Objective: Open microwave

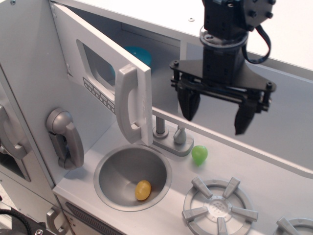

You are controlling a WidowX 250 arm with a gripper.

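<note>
The microwave door (105, 73) stands swung open to the left, showing its rounded clear window, a row of small buttons and its tall grey vertical handle (128, 105). A teal object (139, 54) sits inside the microwave cavity. My black gripper (216, 113) hangs open and empty to the right of the door, above the counter, well apart from the handle. Its two fingers (188, 105) point down.
A round sink (110, 169) holds a yellow egg-shaped toy (143, 190). A grey faucet (171, 139) stands behind it, with a green toy (199, 154) beside it. Stove burners (217, 205) lie at the front right. A grey wall phone handset (66, 139) hangs at the left.
</note>
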